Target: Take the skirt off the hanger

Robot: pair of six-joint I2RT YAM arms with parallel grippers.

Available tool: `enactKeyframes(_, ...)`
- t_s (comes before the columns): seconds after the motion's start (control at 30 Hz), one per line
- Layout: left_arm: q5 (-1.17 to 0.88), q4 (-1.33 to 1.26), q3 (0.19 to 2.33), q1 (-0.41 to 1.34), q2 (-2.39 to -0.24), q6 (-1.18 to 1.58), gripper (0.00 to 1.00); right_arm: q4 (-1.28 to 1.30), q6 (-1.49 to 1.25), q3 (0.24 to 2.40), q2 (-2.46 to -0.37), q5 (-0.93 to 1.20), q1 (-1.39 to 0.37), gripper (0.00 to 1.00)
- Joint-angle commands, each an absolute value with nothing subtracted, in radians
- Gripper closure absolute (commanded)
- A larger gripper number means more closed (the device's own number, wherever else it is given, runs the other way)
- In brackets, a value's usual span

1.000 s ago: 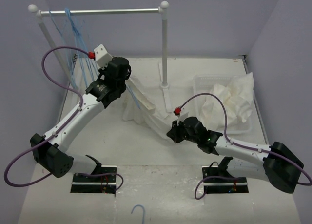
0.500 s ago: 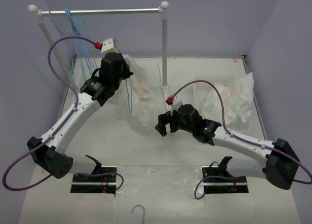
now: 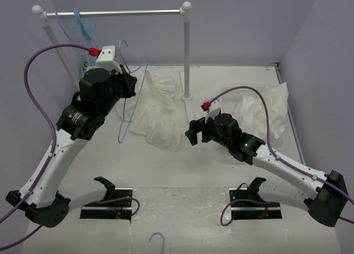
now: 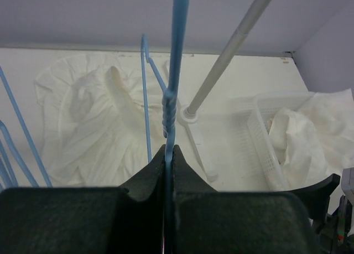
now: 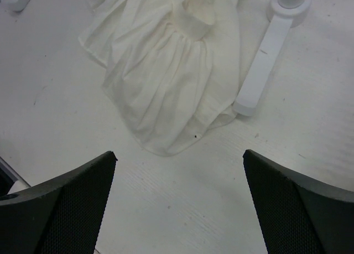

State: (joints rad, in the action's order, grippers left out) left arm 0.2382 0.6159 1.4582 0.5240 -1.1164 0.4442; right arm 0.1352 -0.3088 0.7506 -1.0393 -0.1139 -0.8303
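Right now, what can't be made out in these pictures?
- Left wrist view: the hanger runs off the top edge, hiding its hook.
- Right wrist view: the skirt is cut by the top edge.
- Top view: the spare hangers on the rail are too thin and tangled to count.
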Motion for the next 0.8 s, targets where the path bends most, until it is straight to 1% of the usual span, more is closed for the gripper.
enactKeyframes(0.0, 0.225, 0.547, 1.509, 0.520, -1.104, 0.290, 1.00, 0.155, -0.290, 0.785, -1.017, -0.144, -0.821, 0.01)
enactKeyframes(0.1, 0.261, 0.451, 1.523, 0.520, -1.132, 0.242, 1.00, 0.155, -0.281, 0.787, -1.009, -0.146, -0.815, 0.01)
enactKeyframes(0.23, 0.334, 0.430, 1.618, 0.519, -1.270, 0.216, 1.00, 0.153, -0.275, 0.792, -1.003, -0.156, -0.808, 0.01)
enactKeyframes(0.4, 0.444, 0.341, 1.724, 0.499, -1.379, 0.184, 1.00, 0.153, -0.285, 0.788, -1.011, -0.172, -0.798, 0.01)
enactKeyframes(0.5, 0.352, 0.292, 1.770, 0.448, -1.446, 0.193, 1.00, 0.155, -0.295, 0.795, -1.032, -0.163, -0.785, 0.01)
enactKeyframes(0.6, 0.365, 0.259, 1.816, 0.437, -1.483, 0.173, 1.00, 0.152, -0.296, 0.799, -1.052, -0.147, -0.770, 0.01)
enactKeyframes(0.77, 0.328, 0.235, 1.838, 0.419, -1.525, 0.155, 1.00, 0.144, -0.287, 0.813, -1.101, -0.138, -0.747, 0.01)
